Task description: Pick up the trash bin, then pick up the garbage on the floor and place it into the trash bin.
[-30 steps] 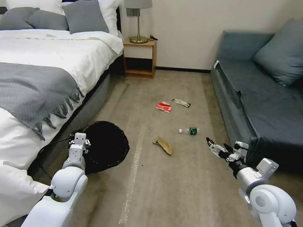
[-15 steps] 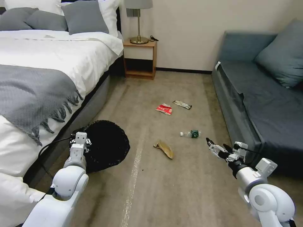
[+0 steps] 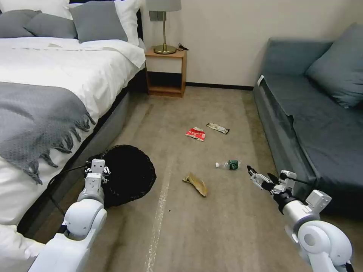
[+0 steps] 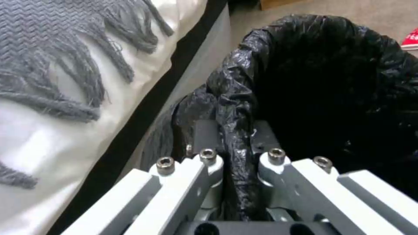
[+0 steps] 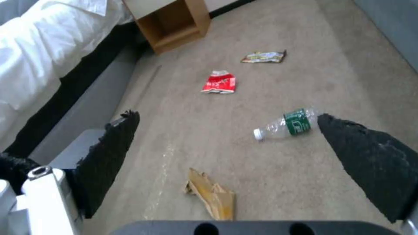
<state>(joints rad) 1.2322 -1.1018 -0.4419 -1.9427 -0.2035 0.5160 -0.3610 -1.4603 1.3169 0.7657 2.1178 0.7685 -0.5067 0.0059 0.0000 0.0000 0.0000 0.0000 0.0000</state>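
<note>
One left hand (image 4: 235, 156) pinching trash bin (image 3: 130, 173) (base hidden)

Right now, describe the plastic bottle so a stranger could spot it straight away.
Look at the tan carpet strip between the white bed and the dark grey sofa. Among four litter pieces, the clear plastic bottle lies nearest the sofa, the only see-through one, with green label and white cap.

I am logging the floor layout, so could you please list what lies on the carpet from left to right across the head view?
trash bin → tan paper wrapper → red-white snack packet → dark bar wrapper → clear bottle
</note>
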